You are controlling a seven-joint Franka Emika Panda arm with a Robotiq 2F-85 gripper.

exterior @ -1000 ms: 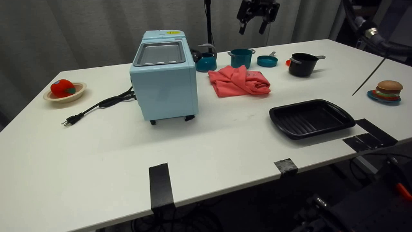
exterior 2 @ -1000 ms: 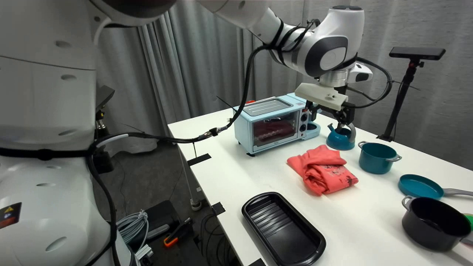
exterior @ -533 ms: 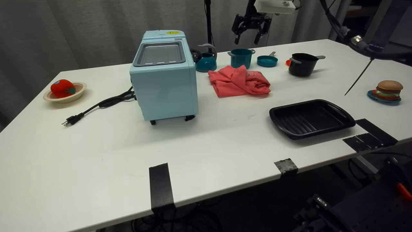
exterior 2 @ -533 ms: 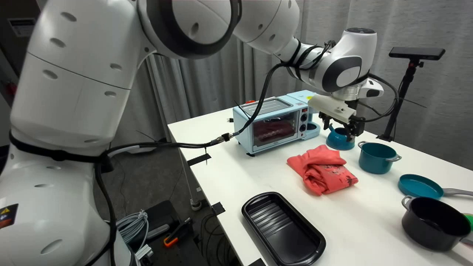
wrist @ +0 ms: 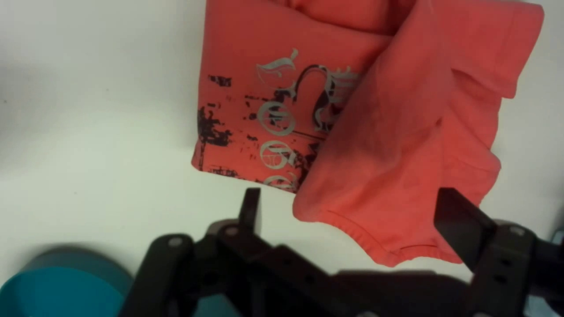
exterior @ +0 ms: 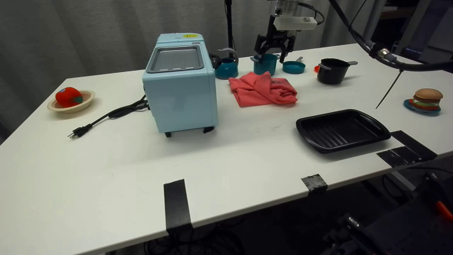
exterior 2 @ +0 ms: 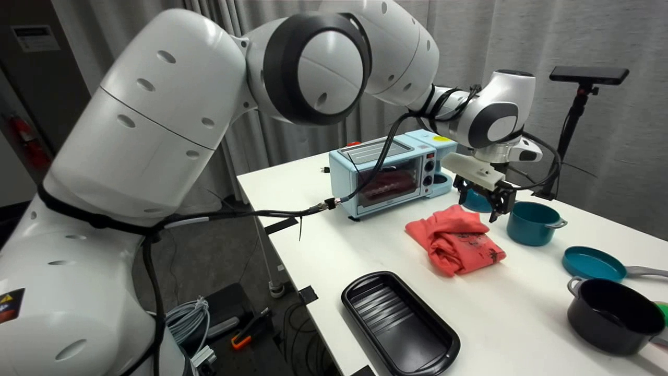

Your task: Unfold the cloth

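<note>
Gripper (wrist: 348, 207) unclenched, with jaws wide apart, across the bottom of the wrist view and overlapping the lower edge of the coral-red cloth (wrist: 387, 114). On the white surface (wrist: 110, 154), from top centre to right of that frame, cloth in loose folds, with pale lettering and dark print face up toward its left edge. At lower left, a teal pot (wrist: 66, 281). In an exterior view, cloth above centre and a little right, near the light-blue toaster oven (exterior: 180, 99) and apart from the black tray (exterior: 350, 129) at lower right; gripper higher up, apart from the fabric, in front of the teal pot. In an exterior view, cloth right of centre, below the gripper, with black pot (exterior 2: 600, 331) at lower right.
</note>
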